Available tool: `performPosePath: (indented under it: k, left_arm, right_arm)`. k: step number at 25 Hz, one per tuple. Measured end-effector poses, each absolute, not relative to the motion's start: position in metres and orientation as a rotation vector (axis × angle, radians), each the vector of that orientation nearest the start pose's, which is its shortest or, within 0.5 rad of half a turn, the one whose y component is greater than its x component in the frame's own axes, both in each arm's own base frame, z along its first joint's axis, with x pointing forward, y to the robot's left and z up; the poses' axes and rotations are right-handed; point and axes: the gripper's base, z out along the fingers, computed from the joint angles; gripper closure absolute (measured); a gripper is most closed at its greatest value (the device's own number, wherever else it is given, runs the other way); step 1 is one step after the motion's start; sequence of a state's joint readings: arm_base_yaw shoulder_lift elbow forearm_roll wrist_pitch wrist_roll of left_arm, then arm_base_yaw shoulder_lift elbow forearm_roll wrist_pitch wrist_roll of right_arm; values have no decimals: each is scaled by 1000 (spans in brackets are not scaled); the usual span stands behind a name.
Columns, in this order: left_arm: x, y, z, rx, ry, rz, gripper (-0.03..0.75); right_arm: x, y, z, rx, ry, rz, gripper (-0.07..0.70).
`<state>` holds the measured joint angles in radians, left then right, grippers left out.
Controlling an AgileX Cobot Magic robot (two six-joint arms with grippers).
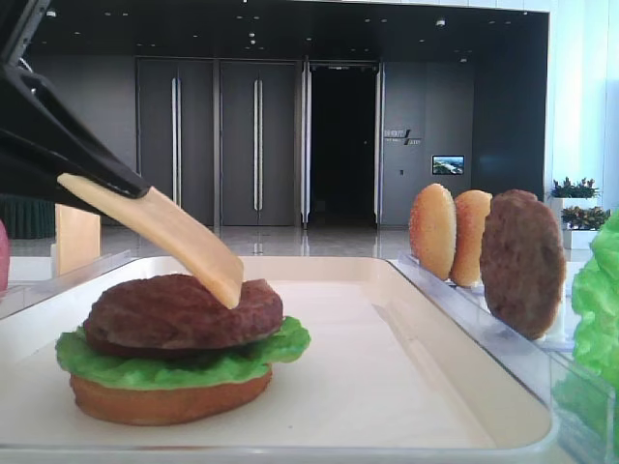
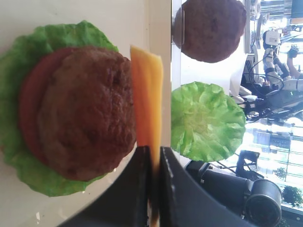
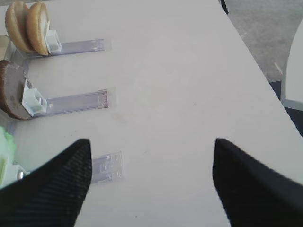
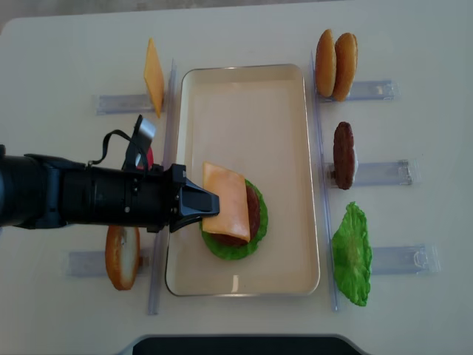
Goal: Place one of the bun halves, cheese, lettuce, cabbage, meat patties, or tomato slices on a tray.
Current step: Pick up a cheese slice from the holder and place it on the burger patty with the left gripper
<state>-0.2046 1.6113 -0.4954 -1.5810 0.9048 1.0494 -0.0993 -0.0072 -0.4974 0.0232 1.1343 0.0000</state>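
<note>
The cheese [image 4: 226, 200] slice, pinched by one edge in the clenched left gripper [image 4: 198, 206], slants down with its free corner touching the top meat patty [image 1: 184, 311] of a stack on the tray [image 4: 244, 96]: bun half, lettuce [image 1: 184, 362], tomato slice, patty. No writing is readable anywhere. Counted from above: two cheese slices, two patties, two lettuce leaves, four bun halves; the right gripper [image 3: 151, 184] hangs released over the table [image 3: 189, 71].
</note>
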Motion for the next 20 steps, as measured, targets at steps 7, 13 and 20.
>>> performPosePath:
  k: [7,13,20]
  left_arm:
    - [209,-116,151,-101,2624,-1427,686]
    - [209,-116,151,-107,2626,-1425,587]
    - [209,-116,151,-137,2635,-1431,545]
  right_arm:
    - [-9,3,271,97,2111,-35,97]
    - [-9,3,271,97,2111,-35,97]
    - [-9,3,271,97,2111,-35,97]
